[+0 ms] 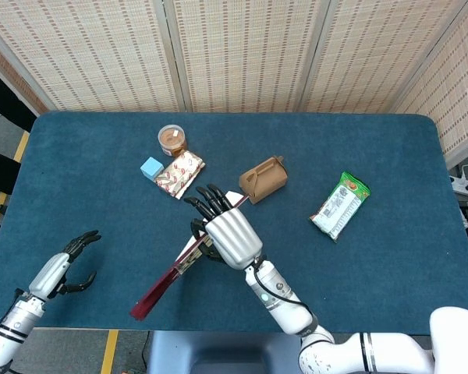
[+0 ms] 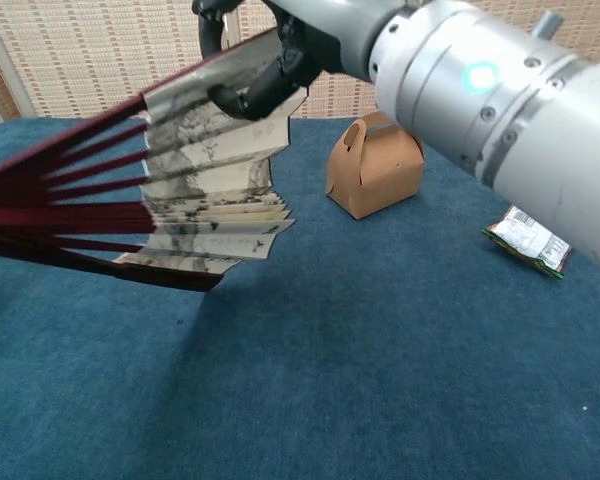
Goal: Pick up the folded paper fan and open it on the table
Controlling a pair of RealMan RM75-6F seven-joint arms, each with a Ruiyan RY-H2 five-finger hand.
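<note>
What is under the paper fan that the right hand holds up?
Under the raised paper fan, held by the right hand, the chest view shows only bare blue table and a faint shadow. The fan's spread covers the table's far left corner, so what stands there cannot be seen.

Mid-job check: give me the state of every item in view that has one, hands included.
paper fan: partly spread, lifted off the table, gripped by the right hand
right hand: closed on the fan
left hand: empty, fingers apart
brown carton box: closed, upright
round jar: upright
green snack packet: lying flat
</note>
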